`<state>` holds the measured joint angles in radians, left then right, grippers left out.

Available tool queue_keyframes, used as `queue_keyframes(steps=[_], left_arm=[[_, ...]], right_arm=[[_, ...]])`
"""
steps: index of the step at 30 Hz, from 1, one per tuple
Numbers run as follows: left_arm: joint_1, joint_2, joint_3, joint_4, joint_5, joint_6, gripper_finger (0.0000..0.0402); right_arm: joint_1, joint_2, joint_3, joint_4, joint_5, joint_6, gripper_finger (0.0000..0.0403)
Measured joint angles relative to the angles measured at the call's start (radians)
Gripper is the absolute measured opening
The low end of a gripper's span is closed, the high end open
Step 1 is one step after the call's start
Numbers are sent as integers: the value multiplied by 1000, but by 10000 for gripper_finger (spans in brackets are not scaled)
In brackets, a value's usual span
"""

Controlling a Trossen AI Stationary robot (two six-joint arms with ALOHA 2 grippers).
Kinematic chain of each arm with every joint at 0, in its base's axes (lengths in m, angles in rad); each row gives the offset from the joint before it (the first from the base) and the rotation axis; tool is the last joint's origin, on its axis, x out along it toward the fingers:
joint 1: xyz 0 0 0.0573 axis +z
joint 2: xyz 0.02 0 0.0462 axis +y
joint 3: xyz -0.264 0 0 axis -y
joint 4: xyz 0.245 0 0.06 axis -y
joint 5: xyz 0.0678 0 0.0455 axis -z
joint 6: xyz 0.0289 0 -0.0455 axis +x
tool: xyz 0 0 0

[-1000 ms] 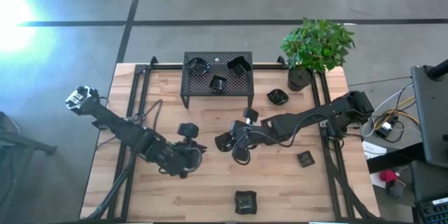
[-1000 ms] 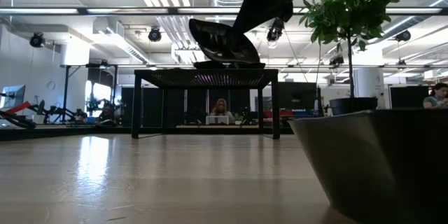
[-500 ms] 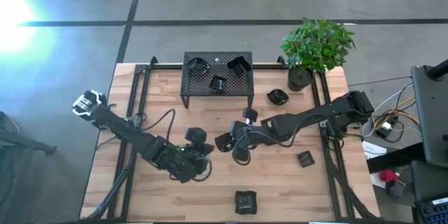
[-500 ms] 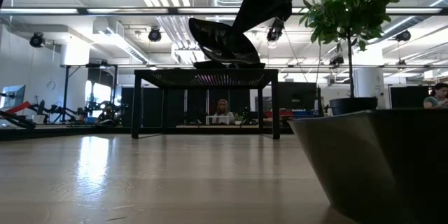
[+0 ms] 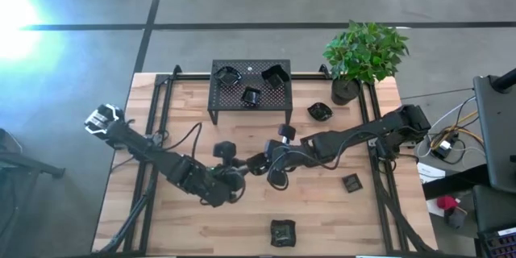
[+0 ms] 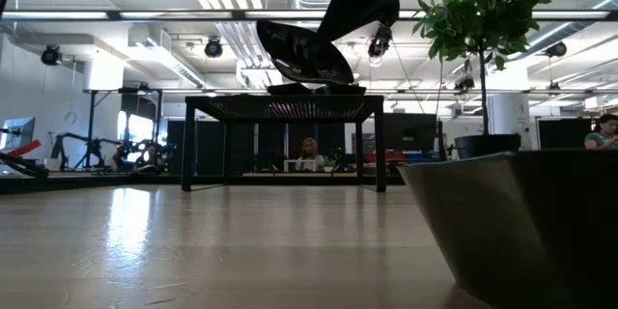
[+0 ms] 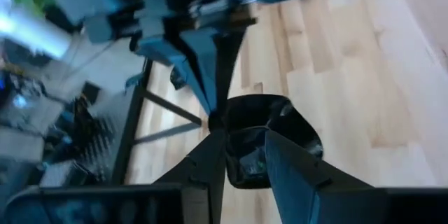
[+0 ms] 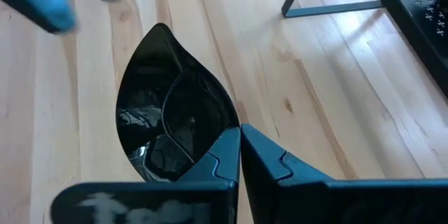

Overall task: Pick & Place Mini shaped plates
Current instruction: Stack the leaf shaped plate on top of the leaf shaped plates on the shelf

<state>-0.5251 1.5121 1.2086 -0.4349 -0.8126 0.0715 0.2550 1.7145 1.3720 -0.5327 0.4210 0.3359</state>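
Observation:
My right gripper (image 5: pixel 262 161) is shut on a dark leaf-shaped mini plate (image 8: pixel 175 112) over the middle of the table, in front of the black rack (image 5: pixel 251 89). The same plate (image 6: pixel 299 50) shows in the low view, up in the air. My left gripper (image 7: pixel 245 140) is open, and its fingers are still short of the plate's (image 7: pixel 269 115) near end, opposite the right gripper. In the high view the left gripper (image 5: pixel 242 171) sits just left of the plate (image 5: pixel 256 164). Three more mini plates lie on the rack, e.g. one (image 5: pixel 228 75). My right gripper pinches the plate's raised rim (image 8: pixel 220 143) between its two fingers, near the plate's broad end. It comes slanting down from the table's right. The plate is lifted clear of the table and tilted. My left gripper: its fingers do not touch the plate.
Further mini plates lie on the table at the right (image 5: pixel 320 111), (image 5: pixel 351 183) and at the near edge (image 5: pixel 282 231). A potted plant (image 5: pixel 363 52) stands at the far right corner. Bare wood lies on the table's left and near sides.
My left gripper has moved toward the table's right and a little toward the far edge, close to the plate that the right gripper holds. In the low view it now shows at the top. The right arm has kept still.

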Motion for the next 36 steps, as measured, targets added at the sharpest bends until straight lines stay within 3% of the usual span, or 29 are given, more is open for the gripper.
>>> queue_keyframes(steps=[7, 12, 25, 36], left_arm=[[51, 15, -1, 12, 15, -129, 100], [76, 16, -4, 9, 118, -225, 100], [138, 18, -53, 21, 98, -290, 100], [186, 18, -52, 17, 188, -361, 100]], right_arm=[[0, 0, 0, 1, -1, -9, 8], [0, 0, 0, 0, -1, -25, 8], [2, 0, 1, 19, 0, -55, 8], [2, -1, 1, 42, 0, -87, 8]])
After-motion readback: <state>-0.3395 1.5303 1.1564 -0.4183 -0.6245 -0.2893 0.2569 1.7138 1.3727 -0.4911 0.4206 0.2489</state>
